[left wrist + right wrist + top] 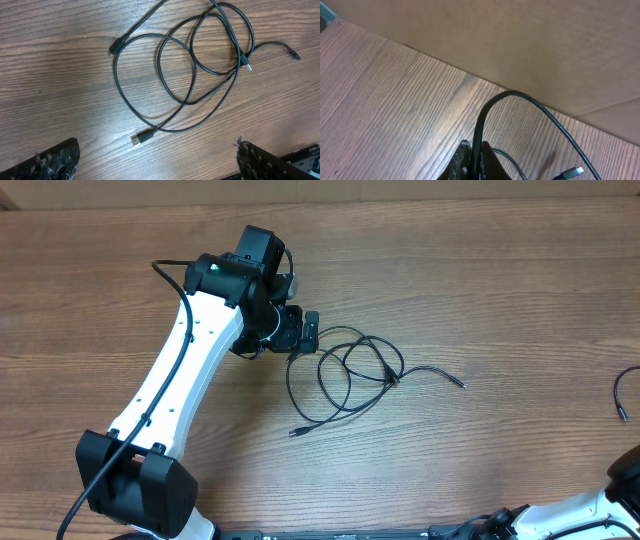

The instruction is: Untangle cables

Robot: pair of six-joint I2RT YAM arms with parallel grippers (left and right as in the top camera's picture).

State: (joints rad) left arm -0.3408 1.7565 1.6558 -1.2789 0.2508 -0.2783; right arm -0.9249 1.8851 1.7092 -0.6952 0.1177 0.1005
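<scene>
Cables (388,376) looped, beside L end effector (302,330)

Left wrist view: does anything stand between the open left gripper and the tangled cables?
Nothing visible does. The left gripper is open over bare table, and the cables lie right ahead of it.

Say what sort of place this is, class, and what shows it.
Probably a robotics lab bench: a white-and-black robot arm over a wood-grain table, loose black cables laid out, and a plain brown board behind.

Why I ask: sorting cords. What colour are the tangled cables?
The cables are black; left wrist view shows it best.
</scene>
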